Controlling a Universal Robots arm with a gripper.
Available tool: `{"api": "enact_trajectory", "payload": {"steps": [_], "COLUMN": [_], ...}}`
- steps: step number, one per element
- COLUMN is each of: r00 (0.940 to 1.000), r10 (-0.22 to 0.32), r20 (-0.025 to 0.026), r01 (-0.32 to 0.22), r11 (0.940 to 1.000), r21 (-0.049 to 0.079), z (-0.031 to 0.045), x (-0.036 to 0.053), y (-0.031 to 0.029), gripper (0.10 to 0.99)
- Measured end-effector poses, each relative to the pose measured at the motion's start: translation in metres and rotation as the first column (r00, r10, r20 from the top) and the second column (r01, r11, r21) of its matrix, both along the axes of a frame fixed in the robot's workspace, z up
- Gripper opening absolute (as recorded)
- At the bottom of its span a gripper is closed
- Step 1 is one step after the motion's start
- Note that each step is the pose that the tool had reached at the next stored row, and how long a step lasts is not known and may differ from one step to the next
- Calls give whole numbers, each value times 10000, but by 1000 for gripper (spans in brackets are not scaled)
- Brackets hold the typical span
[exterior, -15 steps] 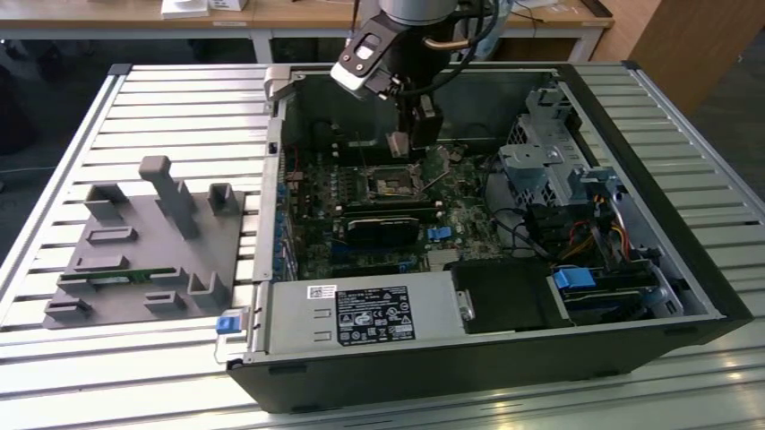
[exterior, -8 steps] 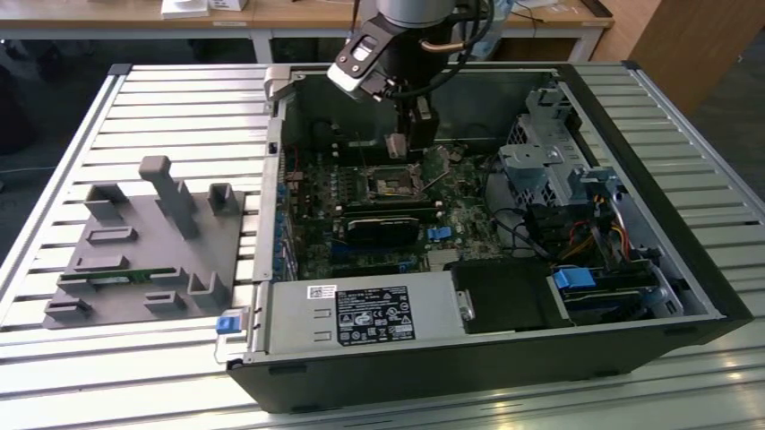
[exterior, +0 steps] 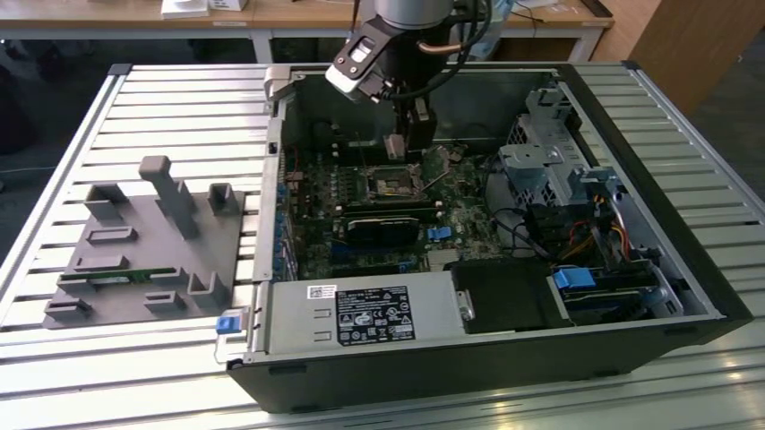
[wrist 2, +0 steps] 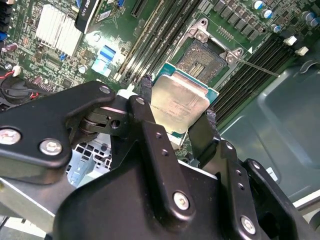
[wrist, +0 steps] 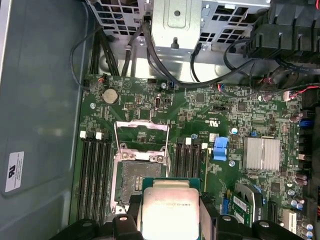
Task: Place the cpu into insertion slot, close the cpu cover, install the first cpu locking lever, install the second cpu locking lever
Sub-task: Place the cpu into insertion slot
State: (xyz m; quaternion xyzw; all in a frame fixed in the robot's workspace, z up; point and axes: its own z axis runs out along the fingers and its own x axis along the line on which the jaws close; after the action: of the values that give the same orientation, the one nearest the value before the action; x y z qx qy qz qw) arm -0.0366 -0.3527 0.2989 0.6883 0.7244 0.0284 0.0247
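Dull silver-beige metal caps the small flat square cpu, with a thin border of green substrate round it. It hangs level above the board, pinched on two opposite edges by the black, ribbed fingers of the gripper, which are spread wide to the chip's own width.

The insertion slot is a small dark square socket with a silvery rim. It lies just off one free edge of the chip, which overlaps the slot's rim in the first wrist view. The remaining offset therefore looks sideways as well as downward, and the chip still rides well above the board.

The cpu cover, a thin silvery frame with a central window, stands flipped back from the slot's far rim, leaving the socket bare. A slim silvery wire lever juts out beside it.

Long black memory slots flank the socket mid-board on the green circuit board. The board sits inside a black open case toward the slatted metal bench's edge at the exterior view's right.
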Motion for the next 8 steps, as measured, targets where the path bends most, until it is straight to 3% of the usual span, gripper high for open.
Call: {"api": "enact_trajectory", "payload": {"steps": [8], "r00": [10000], "r10": [-1], "r20": [1], "r01": [1], "r11": [10000], "r21": [-6], "z": [-32], "x": [-1], "y": [0], "gripper": [541]}}
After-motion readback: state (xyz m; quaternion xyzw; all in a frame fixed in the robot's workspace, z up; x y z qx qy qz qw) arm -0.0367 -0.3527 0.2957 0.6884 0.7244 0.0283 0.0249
